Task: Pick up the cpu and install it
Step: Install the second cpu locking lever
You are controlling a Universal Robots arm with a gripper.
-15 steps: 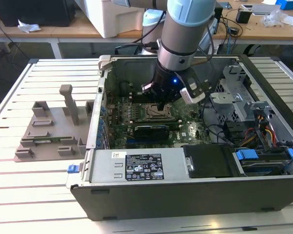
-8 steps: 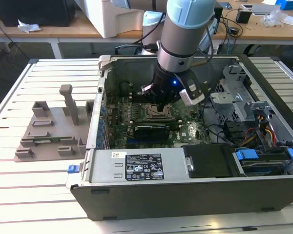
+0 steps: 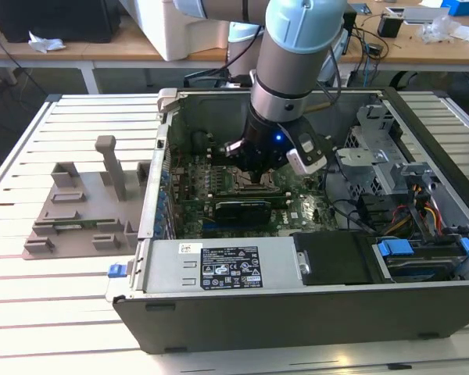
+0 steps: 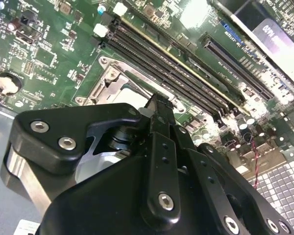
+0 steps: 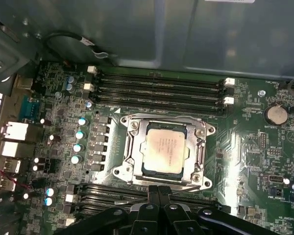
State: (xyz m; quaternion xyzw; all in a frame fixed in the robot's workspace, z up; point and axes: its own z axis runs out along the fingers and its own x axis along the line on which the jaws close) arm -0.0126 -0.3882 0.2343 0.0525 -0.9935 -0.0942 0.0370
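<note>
The robot's gripper hangs low inside the open computer case, just over the green motherboard. The cpu lies flat inside its metal socket frame on that board, between two sets of long dark memory slots. In the first wrist view the jaws sit pressed together, tip to tip, just beside the edge of the socket. They hold nothing. The chip looks already put in its place, and the jaws are not touching it.

What could go wrong? The jaws are very near the socket. If the arm slid sideways or pushed down, the tips could bump the chip and tip it out of line. A crooked chip could bend the tiny pins under it. The thin wire lever at the socket's edge could also get snagged. The jaws could scrape the small parts and round capacitors that stand close by.

There is faint print on top of the cpu, and a white label with small marks on the grey box at the front of the case. None of it is clear enough to read.
</note>
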